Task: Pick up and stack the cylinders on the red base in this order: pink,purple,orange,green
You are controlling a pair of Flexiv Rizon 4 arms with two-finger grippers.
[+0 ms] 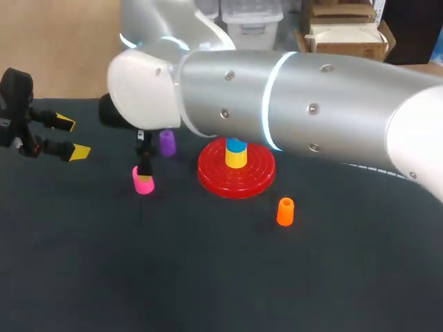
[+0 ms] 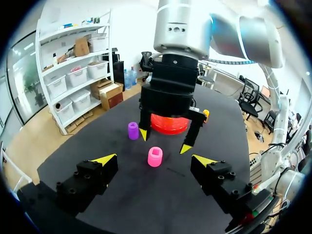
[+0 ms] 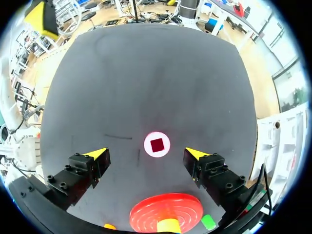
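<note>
Dark matting covers the desk (image 1: 208,277), and the task's pieces sit in its middle stretch. I have the right arm (image 1: 311,90) reaching across from its side, with the right claw (image 2: 165,141) hanging over the pink cylinder (image 3: 157,145). That claw is spread wide: in its own wrist view the cylinder stands upright between the two yellow tips, square hole facing up, with a clear gap to each finger. From the left wrist view the tips look to sit just above and behind it, touching nothing.

The red base (image 1: 235,173) lies just beyond the pink cylinder, on the side towards the right arm. A yellow peg (image 1: 236,152) with a blue top stands at its centre. The purple cylinder (image 1: 167,142) stands upright near the base's rim, on the far side of the pink one. The orange cylinder (image 1: 285,211) stands alone on the desk, nearer me and apart from the base. The green cylinder (image 3: 208,222) shows only in the right wrist view, just beside the base.

My left claw (image 1: 73,137) hangs at the desk's left edge, well apart from everything. It is also wide and holds nothing.
</note>
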